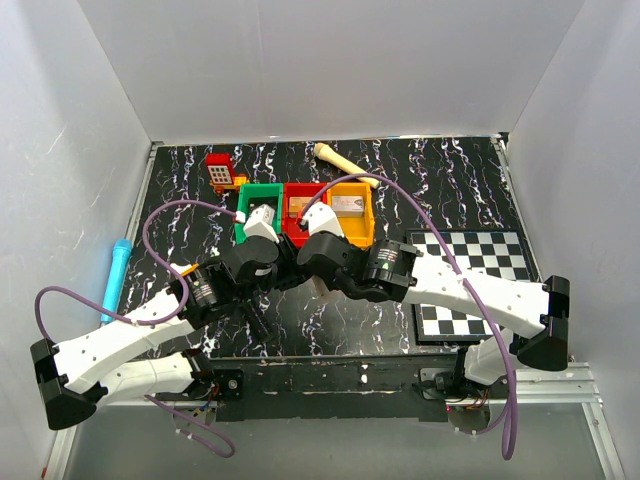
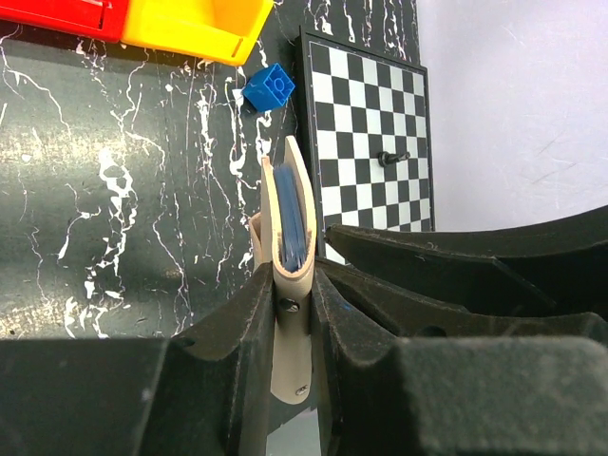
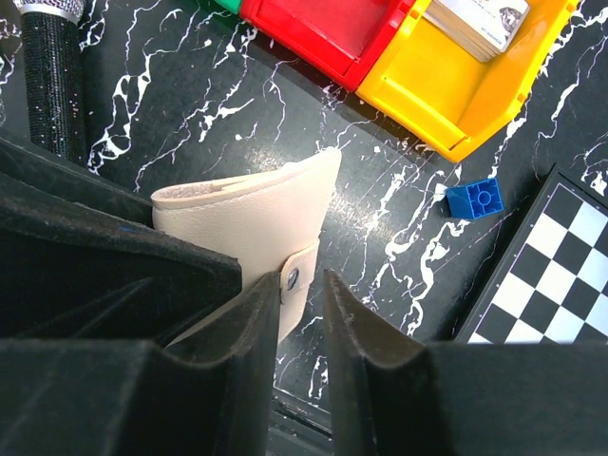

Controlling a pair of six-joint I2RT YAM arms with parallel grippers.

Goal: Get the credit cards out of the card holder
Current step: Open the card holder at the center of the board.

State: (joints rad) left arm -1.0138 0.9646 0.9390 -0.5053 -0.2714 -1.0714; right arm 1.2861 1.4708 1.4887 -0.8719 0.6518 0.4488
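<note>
The tan card holder is held edge-on above the table in my left gripper, which is shut on its lower end. Blue shows between its two leaves; I cannot tell lining from cards. In the right wrist view the card holder bulges to the left, and its snap strap hangs between the fingers of my right gripper. The strap lies against the left finger, with a gap to the right one. From above, both grippers meet mid-table and a tan corner of the holder shows below them.
Green, red and yellow bins stand behind the grippers; the yellow one holds a pale stack. A blue brick lies beside the chequered board. A bone, a red toy and a blue tube lie farther off.
</note>
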